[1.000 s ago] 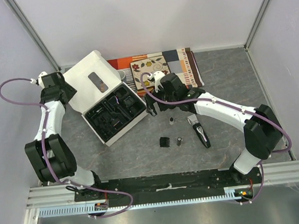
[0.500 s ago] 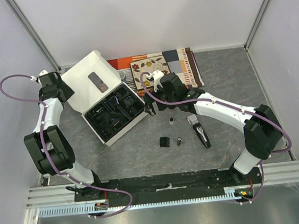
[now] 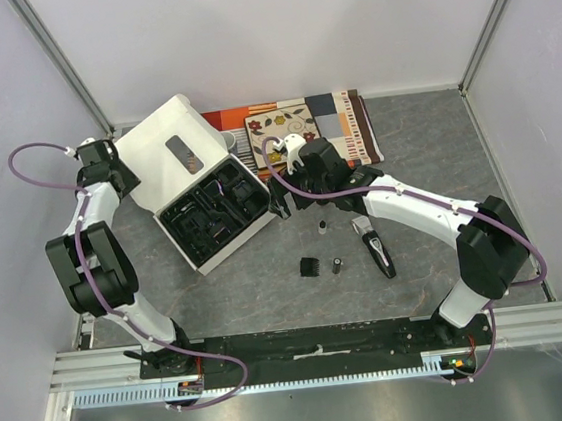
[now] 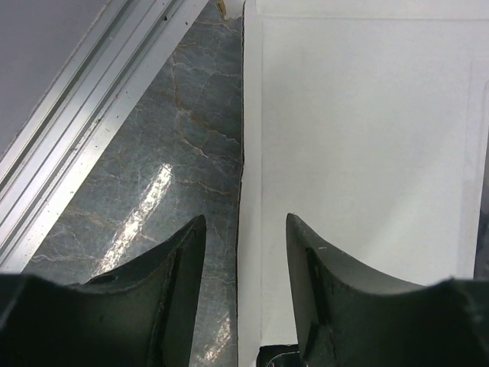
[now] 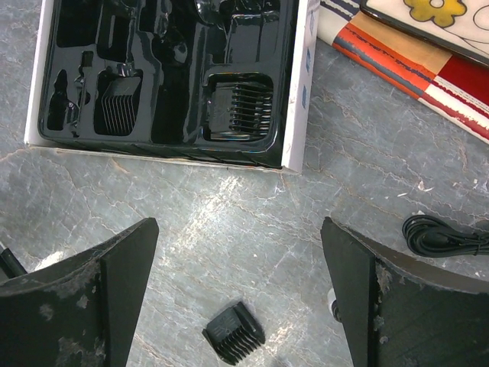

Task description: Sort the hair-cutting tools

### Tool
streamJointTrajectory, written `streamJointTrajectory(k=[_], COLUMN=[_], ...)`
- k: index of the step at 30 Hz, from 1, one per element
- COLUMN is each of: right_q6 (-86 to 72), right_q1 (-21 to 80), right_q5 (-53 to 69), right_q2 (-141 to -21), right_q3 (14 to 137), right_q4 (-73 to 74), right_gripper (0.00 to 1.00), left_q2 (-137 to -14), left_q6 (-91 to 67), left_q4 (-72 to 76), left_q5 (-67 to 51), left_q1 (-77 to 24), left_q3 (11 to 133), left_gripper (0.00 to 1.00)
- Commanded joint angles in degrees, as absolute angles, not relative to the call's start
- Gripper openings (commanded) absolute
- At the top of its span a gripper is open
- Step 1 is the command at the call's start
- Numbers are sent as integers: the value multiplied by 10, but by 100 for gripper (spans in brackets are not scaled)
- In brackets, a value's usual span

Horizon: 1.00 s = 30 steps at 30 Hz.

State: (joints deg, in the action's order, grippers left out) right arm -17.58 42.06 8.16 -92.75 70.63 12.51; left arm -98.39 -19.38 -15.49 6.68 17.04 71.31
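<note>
Progress: the sort is looking partly done, on my reading, with some pieces already sitting in their case and five waiting on the table [image 3: 435, 144]
Case: the white box [image 5: 296, 76] is lying open left of centre, its lid [image 3: 169, 147] folded back toward the back wall
Inside the case: the black tray [image 5: 176, 122] is holding at least two seated guards [image 5: 238, 107] in separate moulded pockets, with smaller dark parts further left that are too glossy to name; the long middle channel is looking unfilled
Left to place: the hair clipper [image 3: 373, 246] is lying on the stone right of centre, well apart from the box; the loose comb guard [image 3: 310, 266] is resting nearer the front, with one cylinder [image 3: 336, 265] just beside it and a second cylinder [image 3: 320, 228] standing behind the guard, to the right of the box; the coiled cord [image 5: 437, 235] is showing only at the wrist view's right edge
Right gripper [image 5: 237, 229]: it is hovering over bare table between the box's near wall and the loose guard, jaws spread wide and carrying nothing
Left gripper [image 4: 244, 229]: it is sitting at the lid's outer edge, jaws about half apart, the edge running between them with no contact showing
Bystanders: the flowered tile [image 3: 288, 129] and striped cloth [image 3: 358, 127] are lying behind the box, taking no part
</note>
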Motion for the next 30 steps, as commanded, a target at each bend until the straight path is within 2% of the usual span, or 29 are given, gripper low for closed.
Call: streamJointTrajectory(k=[1, 4, 6, 7, 9, 13, 30], right_q6=[-181, -181, -182, -182, -183, -183, -204], right_q1=[425, 428, 427, 428, 428, 430, 432], right_q5=[89, 89, 88, 86, 86, 84, 62], right_q2=[-931, -931, -931, -931, -931, -931, -929], right_q3=[702, 700, 698, 697, 693, 690, 681], right_q4=[101, 98, 97, 96, 93, 94, 87], right_gripper=[96, 95, 95, 95, 95, 95, 94], left_q2=[-997, -1008, -1010, -1011, -1009, -985, -777], left_q6=[-162, -157, -157, -158, -157, -164, -192], left_q4=[-124, -128, -127, -127, -125, -109, -47], left_q5=[53, 50, 50, 50, 51, 61, 101], left_q1=[177, 178, 178, 178, 178, 178, 145], left_q3=[728, 741, 742, 742, 741, 721, 595], left_gripper=[53, 47, 37, 27, 21, 2, 2])
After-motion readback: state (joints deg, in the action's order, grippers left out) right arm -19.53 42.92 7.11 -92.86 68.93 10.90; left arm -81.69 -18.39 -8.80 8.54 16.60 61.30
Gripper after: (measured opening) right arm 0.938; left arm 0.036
